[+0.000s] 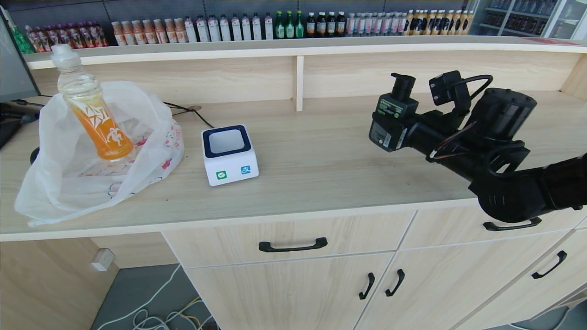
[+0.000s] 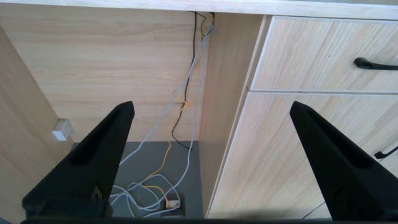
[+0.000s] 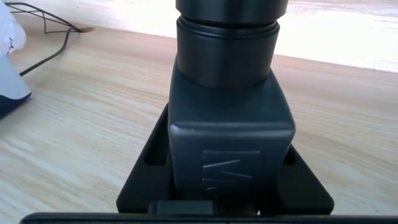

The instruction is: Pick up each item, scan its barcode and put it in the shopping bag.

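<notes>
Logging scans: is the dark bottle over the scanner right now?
No, the right gripper holds the dark bottle above bare counter, well aside from the scanner.

The counter (image 1: 321,156) is matt wood-grain, the shopping bag (image 1: 59,188) crinkled plastic (translucent).

Matte black right arm (image 1: 504,137) with rounded joints, looped cable (image 1: 478,76); left claw (image 2: 211,107) black, wedge-fingered.

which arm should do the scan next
Probably right: the right gripper holds the dark bottle above the counter, to the right of the scanner; the left gripper hangs open below the counter, facing the cabinet.
</notes>
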`<state>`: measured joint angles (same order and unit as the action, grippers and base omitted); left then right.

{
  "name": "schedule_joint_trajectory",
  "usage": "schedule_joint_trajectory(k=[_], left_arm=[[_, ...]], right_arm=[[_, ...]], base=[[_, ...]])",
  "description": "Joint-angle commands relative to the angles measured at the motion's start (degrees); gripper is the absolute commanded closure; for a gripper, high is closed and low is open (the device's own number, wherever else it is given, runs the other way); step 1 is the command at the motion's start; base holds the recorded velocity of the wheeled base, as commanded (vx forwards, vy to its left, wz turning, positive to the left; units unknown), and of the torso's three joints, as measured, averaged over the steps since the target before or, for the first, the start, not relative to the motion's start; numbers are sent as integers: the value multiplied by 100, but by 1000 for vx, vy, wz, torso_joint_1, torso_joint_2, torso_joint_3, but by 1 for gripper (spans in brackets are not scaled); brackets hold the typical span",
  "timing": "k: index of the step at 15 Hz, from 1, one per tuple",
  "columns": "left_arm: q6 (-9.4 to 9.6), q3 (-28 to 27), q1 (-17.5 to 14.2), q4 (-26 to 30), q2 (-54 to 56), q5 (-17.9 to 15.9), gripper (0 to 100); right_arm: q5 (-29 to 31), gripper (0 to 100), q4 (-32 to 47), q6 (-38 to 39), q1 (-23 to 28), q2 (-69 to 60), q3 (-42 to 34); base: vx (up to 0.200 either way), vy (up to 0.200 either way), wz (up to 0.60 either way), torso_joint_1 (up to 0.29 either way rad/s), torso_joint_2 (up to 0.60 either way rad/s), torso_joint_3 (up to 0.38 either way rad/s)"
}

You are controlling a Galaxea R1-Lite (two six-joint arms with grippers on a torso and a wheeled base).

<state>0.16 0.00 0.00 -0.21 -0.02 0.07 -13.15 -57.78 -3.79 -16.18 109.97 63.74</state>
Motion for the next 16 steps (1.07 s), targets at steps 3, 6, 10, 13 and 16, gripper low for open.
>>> schedule_joint_trajectory(k=[3, 6, 10, 13, 16], left_arm=[[2, 0, 0, 3, 2, 1, 0], [2, 0, 0, -6, 2, 1, 0], [2, 0, 0, -6, 2, 1, 0], [2, 0, 0, 3, 2, 1, 0], [2, 0, 0, 3, 2, 1, 0]], right_arm=[[410, 100, -31, -8, -342, -1707, -1523], [472, 100, -40, 72, -448, -2665, -2560], [480, 100, -58, 335, -624, -3439, -3377], [480, 100, -225, 968, -747, -3606, -3588], [472, 100, -304, 1530, -993, -3544, -3492]], base=[[0, 0, 0, 0, 0, 0], [0, 0, 0, 0, 0, 0], [0, 0, 0, 0, 0, 0], [0, 0, 0, 0, 0, 0], [0, 0, 0, 0, 0, 0]])
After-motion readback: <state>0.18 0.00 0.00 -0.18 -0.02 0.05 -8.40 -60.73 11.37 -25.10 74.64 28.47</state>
